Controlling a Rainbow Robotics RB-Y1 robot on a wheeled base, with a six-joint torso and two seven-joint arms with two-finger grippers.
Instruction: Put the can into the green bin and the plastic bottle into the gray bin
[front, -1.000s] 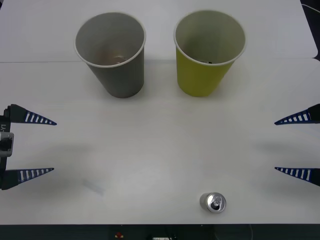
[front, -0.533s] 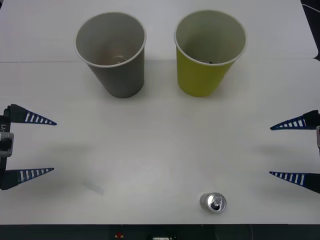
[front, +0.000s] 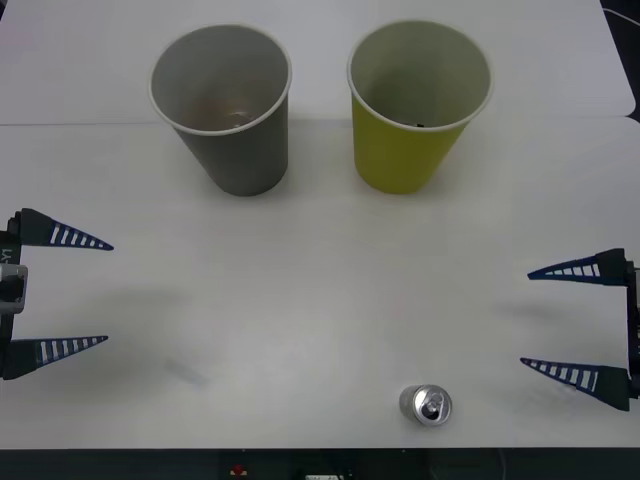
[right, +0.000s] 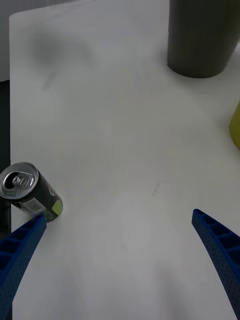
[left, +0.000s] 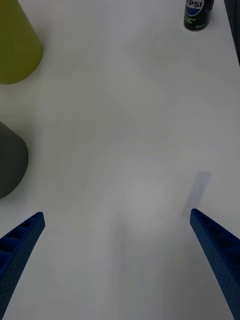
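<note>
White table (front: 320, 290): upright can (front: 426, 405) reads "PEPSI"; left end effector (front: 72, 292) and right end effector (front: 565, 320) both spread open.

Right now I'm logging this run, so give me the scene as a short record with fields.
can: the can stands upright at the table's near edge, on the robot's right side
gray bin: the gray bin stands upright, far left
green bin: the green bin stands upright, far right
left hand: the left hand is open at the left edge
right hand: the right hand is open, beside the can, not touching it
</note>
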